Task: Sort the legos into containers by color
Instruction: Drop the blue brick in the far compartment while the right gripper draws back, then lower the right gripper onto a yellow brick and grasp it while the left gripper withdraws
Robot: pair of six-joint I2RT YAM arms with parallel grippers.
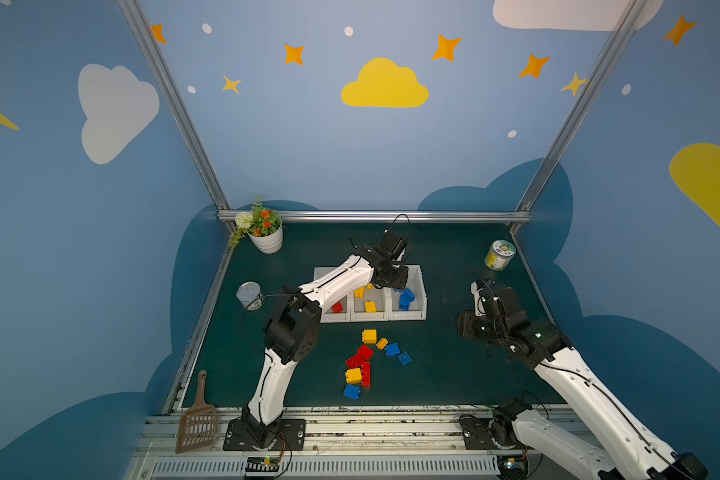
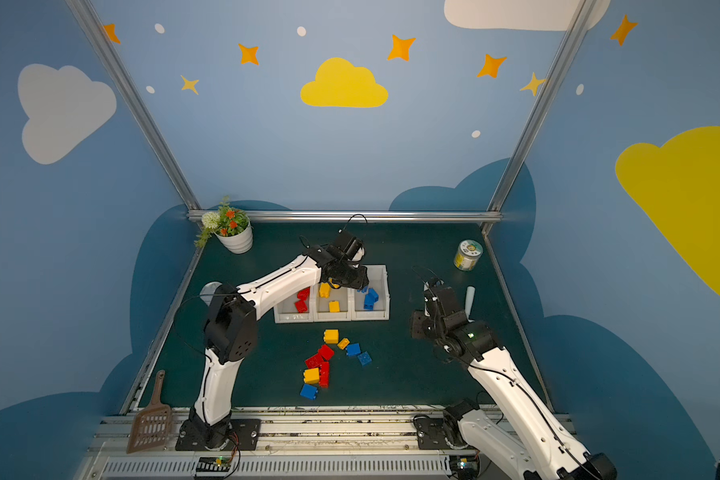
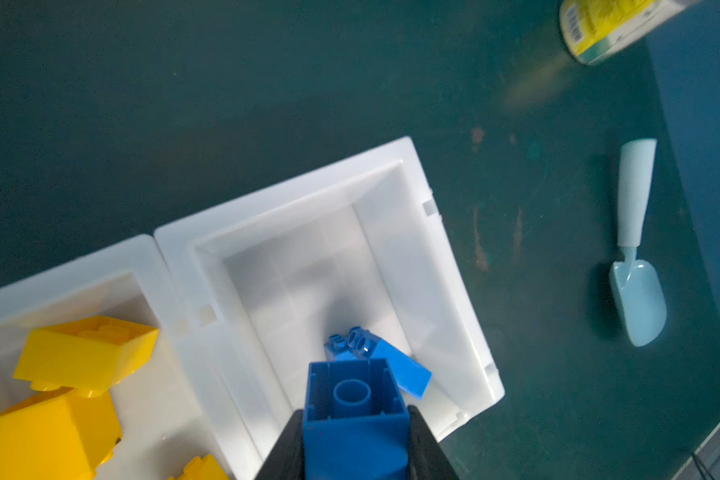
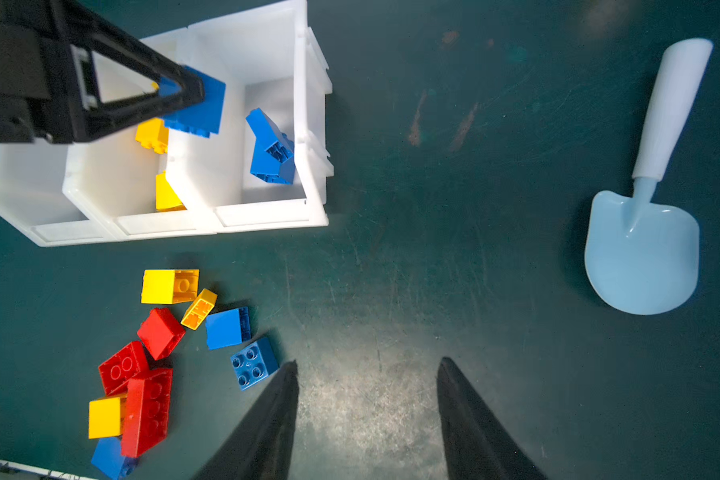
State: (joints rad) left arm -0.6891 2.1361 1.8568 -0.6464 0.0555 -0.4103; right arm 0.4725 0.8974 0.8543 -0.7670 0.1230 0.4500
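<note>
My left gripper (image 3: 353,409) is shut on a blue lego (image 3: 355,440), hollow underside toward the camera, above the rightmost white container (image 3: 283,187). Other blue legos (image 3: 391,368) lie inside it. In both top views this gripper (image 1: 393,282) hangs over the row of three containers (image 1: 368,318): red legos (image 1: 336,307) left, yellow (image 1: 370,306) middle, blue (image 1: 406,299) right. Loose red, yellow and blue legos (image 1: 366,357) lie on the green mat in front. My right gripper (image 4: 366,365) is open and empty above bare mat, right of a flat blue lego (image 4: 253,363).
A light blue toy shovel (image 4: 645,249) lies right of the containers. A jar (image 1: 499,254) stands at the back right, a flower pot (image 1: 267,239) at the back left, a tin can (image 1: 249,294) on the left. A brown slotted scoop (image 1: 198,415) lies at the front left.
</note>
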